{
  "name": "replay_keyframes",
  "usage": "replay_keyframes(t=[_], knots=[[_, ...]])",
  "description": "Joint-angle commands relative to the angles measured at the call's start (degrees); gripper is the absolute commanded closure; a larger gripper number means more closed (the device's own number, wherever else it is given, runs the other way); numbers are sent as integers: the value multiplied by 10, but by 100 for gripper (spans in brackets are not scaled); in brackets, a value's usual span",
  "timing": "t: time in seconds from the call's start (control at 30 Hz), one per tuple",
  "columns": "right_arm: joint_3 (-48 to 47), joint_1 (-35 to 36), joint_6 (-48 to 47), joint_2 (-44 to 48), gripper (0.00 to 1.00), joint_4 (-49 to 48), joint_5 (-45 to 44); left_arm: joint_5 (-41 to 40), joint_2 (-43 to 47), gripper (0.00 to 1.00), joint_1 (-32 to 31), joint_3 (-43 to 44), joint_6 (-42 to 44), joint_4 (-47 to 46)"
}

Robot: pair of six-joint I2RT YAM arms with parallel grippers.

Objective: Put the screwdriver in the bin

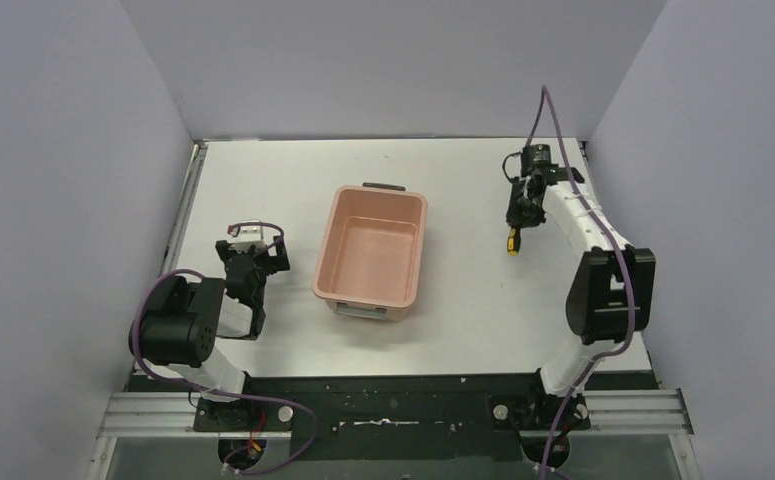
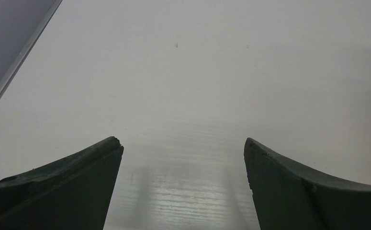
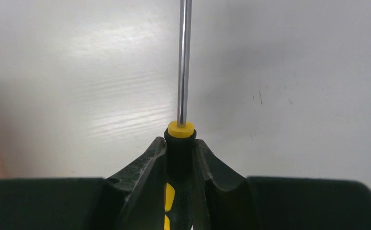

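The screwdriver (image 1: pixel 512 243) has a black-and-yellow handle and a thin metal shaft. My right gripper (image 1: pixel 515 224) is shut on its handle, over the table to the right of the bin. In the right wrist view the fingers (image 3: pixel 147 160) clamp the handle just behind the yellow collar, and the shaft (image 3: pixel 185 62) points straight out past my right gripper (image 3: pixel 180 143). The salmon-pink bin (image 1: pixel 419 255) stands mid-table and holds nothing. My left gripper (image 1: pixel 253 262) is open and holds nothing, left of the bin, low over bare table (image 2: pixel 183 143).
The bin has a dark handle (image 1: pixel 383 186) on its far end and a grey one (image 1: pixel 360 311) on its near end. Grey walls close in the white table on the left, back and right. A metal rail (image 1: pixel 191 190) runs along the left edge.
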State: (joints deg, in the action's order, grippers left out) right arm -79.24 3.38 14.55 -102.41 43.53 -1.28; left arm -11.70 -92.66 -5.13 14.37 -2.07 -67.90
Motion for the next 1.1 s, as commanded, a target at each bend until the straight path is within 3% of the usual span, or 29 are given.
replay_keyframes(t=[0.0,0.2,0.43,0.7,0.97,1.07], knots=[[-114,47,48,132,100,44,28,7,4,3,3,1,6,-15],[-202,220,124,153,100,15,24,7,4,3,3,2,6,-15],[-238,399,158,78,100,-35,-12,6,5,3,3,1,6,-14],[-145,471,184,-13,100,-51,-43,6,5,3,3,1,6,-14],[-73,477,198,-76,100,-94,-63,6,5,3,3,1,6,-15],[-69,477,198,-92,88,-95,-78,6,4,3,4,1,5,-15]])
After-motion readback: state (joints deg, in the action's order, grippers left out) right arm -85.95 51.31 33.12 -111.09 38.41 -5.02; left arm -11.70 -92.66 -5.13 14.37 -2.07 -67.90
